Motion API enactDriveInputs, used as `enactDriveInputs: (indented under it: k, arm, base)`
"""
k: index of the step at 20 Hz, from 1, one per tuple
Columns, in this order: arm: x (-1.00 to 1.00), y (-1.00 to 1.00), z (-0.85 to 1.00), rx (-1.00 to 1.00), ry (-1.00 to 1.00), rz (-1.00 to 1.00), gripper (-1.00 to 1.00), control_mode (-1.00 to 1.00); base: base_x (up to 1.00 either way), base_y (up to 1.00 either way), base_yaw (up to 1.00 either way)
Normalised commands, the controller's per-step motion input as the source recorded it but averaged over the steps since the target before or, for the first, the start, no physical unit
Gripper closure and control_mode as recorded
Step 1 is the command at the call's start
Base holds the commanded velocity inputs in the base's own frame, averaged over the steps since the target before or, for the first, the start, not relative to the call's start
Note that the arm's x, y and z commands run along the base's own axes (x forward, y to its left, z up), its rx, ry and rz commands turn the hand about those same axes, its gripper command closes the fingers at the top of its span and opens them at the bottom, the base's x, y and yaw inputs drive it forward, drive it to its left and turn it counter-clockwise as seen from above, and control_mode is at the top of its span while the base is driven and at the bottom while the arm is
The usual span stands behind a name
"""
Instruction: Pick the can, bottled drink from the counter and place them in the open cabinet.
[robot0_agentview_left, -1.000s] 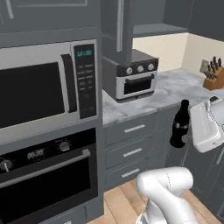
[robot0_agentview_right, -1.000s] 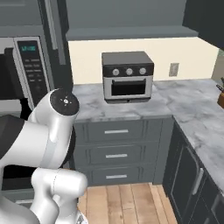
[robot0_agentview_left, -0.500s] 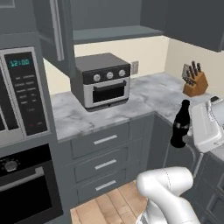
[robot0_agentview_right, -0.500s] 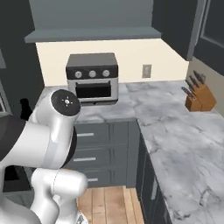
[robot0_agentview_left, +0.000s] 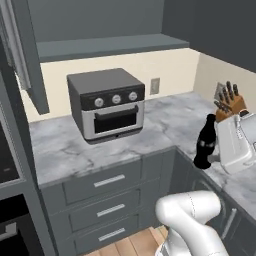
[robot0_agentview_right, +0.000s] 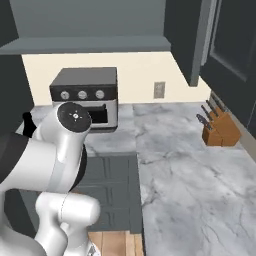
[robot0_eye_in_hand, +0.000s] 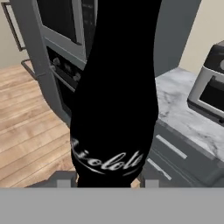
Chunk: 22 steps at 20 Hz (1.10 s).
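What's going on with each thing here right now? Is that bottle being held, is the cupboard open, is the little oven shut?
bottled drink: upright, held off the surface between the gripper's fingers.
gripper: closed on the bottle.
open cabinet: door swung open, visible shelf bare.
toaster oven: door shut, standing on the marble countertop.
knife block: knives slotted in.
drawers: all shut.

Black contoured glass bottle (robot0_agentview_left: 205, 144) held upright beside white gripper (robot0_agentview_left: 218, 159), grey toaster oven (robot0_agentview_left: 106, 104) on marble countertop (robot0_agentview_left: 65, 150), wooden knife block (robot0_agentview_left: 229, 107)
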Motion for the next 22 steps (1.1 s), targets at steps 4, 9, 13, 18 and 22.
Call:
enactDriveInputs:
  k: [4, 9, 13, 18, 22]
  arm:
    - [0.00, 0.00, 0.00, 0.00, 0.00, 0.00, 1.00, 1.00]
    - [0.00, 0.00, 0.00, 0.00, 0.00, 0.00, 1.00, 1.00]
    - [0.00, 0.00, 0.00, 0.00, 0.00, 0.00, 1.00, 1.00]
    - [0.00, 0.00, 0.00, 0.00, 0.00, 0.00, 1.00, 1.00]
    - [0.00, 0.00, 0.00, 0.00, 0.00, 0.00, 1.00, 1.00]
  base:
    - [0.43, -0.21, 0.15]
    - [0.68, -0.02, 0.15]
    - [0.83, -0.01, 0.26]
    - [0.40, -0.45, 0.25]
    - [0.25, -0.57, 0.21]
